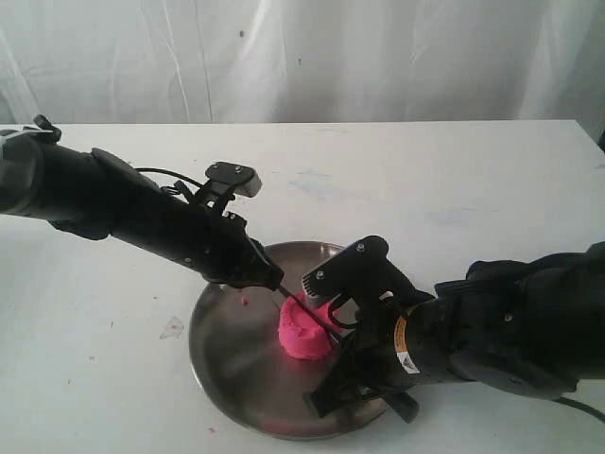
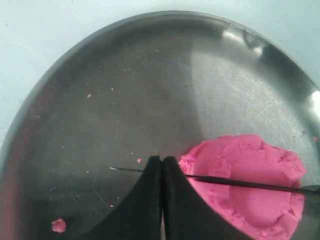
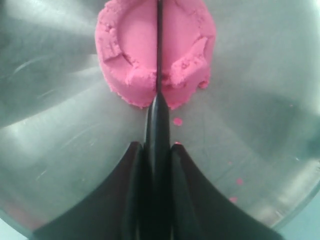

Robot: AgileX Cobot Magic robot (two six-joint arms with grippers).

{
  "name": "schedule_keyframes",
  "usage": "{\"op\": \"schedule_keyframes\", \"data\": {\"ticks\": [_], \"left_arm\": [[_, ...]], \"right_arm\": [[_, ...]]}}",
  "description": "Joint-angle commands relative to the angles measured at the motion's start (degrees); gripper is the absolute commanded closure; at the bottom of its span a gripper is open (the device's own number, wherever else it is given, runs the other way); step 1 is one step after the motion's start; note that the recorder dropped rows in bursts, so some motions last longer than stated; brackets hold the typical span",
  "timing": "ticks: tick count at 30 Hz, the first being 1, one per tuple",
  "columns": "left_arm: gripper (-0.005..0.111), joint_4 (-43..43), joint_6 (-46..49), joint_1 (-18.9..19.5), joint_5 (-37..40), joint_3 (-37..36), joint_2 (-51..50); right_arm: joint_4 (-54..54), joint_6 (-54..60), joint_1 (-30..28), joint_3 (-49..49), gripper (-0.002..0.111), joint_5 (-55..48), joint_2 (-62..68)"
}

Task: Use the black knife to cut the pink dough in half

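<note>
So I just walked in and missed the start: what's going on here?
The right hand holds the knife by its handle, blade set across the middle of the dough on the plate but not sunk into it. The left hand, shut, sits over the blade near its tip, perhaps pressing down. The dough looks not split yet.

A round, shiny steel plate (image 1: 222, 350) sits on a plain white table (image 1: 425, 189). Small pink crumbs (image 2: 58, 225) lie scattered on the plate's floor. Near the plate, to its left in the exterior view, a small pale scrap (image 1: 171, 328) lies on the table. Well behind the plate hangs a creased white cloth backdrop (image 1: 331, 57).
</note>
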State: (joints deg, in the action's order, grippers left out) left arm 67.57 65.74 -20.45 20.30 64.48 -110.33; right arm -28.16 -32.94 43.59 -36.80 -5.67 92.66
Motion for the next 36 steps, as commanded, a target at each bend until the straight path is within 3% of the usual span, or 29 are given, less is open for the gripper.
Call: {"op": "schedule_keyframes", "data": {"ticks": [1, 9, 19, 30, 36], "left_arm": [[0.107, 1.4, 0.6, -0.2, 0.8, 0.3, 0.0], [0.107, -0.2, -1.5, -0.2, 3.5, 1.8, -0.1], [0.107, -15.0, -14.9, -0.2, 5.4, 5.0, -3.7], [0.107, -15.1, -14.9, -0.2, 7.2, 7.4, -3.7], [0.107, -20.8, -17.8, -0.2, 8.7, 8.8, -2.0]], "right_arm": [[-0.1, -0.2, -0.3, 0.2, 0.108, 0.6, -0.6], [-0.1, 0.2, -0.3, 0.2, 0.108, 0.6, -0.6], [-0.1, 0.4, -0.3, 0.2, 0.108, 0.2, -0.6], [-0.1, 0.8, -0.3, 0.2, 0.108, 0.1, -0.5], [-0.1, 0.8, -0.3, 0.2, 0.108, 0.0, -0.4]]}}
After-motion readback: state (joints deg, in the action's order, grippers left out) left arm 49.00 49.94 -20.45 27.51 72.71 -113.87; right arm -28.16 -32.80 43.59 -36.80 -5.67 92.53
